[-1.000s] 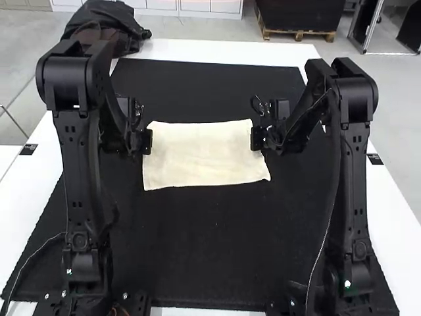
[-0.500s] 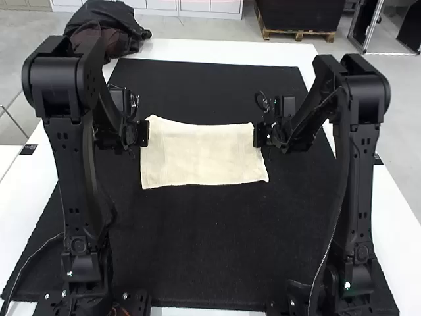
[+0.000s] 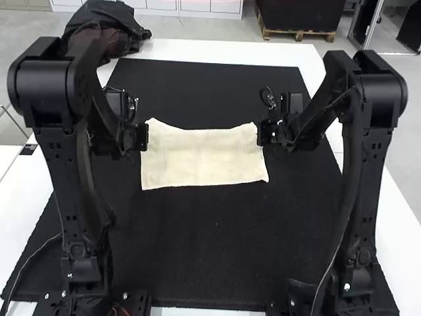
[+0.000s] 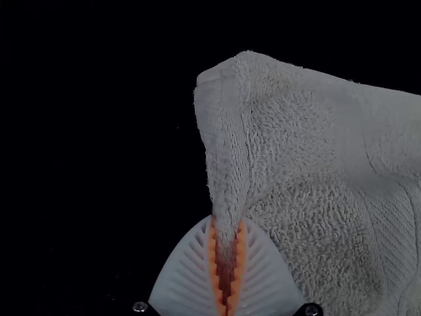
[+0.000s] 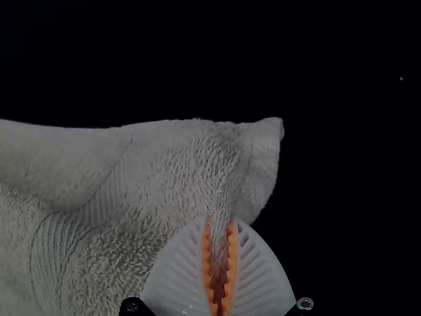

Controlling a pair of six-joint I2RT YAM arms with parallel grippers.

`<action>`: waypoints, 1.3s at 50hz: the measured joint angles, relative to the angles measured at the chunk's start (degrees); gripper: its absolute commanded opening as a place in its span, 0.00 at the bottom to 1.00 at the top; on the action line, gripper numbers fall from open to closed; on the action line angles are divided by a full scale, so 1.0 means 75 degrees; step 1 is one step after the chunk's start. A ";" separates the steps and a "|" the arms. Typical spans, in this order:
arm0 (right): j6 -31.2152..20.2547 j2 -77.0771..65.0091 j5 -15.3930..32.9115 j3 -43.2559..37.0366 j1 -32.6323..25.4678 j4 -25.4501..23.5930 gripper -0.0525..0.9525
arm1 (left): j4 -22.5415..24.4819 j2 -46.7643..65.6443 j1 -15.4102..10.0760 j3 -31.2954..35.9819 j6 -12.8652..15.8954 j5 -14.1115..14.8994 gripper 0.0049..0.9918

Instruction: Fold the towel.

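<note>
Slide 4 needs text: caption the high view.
Two grippers pinch opposite sides of a cream towel over black matting.

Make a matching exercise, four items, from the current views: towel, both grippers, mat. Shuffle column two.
Column one
1. Cream towel
2. Left gripper
3. Right gripper
4. Black mat

Column two (sides as in the high view)
A. Pinches the towel's right end, near the far corner
B. Lies on the white table, beneath the towel
C. Pinches the towel's left end, near the far corner
D. Spans the space between the two grippers

Pairs: 1-D, 2-C, 3-A, 4-B
</note>
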 measured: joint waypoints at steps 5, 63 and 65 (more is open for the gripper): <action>0.0000 -0.0213 -0.0076 -0.0131 -0.0006 -0.0064 0.03 | -0.0029 -0.0227 0.0000 -0.0152 -0.0052 0.0000 0.02; 0.0201 -0.1906 -0.0857 -0.1381 -0.0332 -0.1711 0.03 | -0.1250 -0.1947 0.0000 -0.1276 0.0111 0.0160 0.02; 0.0201 -0.1935 -0.0868 -0.1457 -0.0332 -0.1734 0.03 | -0.1250 -0.1964 0.0000 -0.1309 0.0111 0.0160 0.02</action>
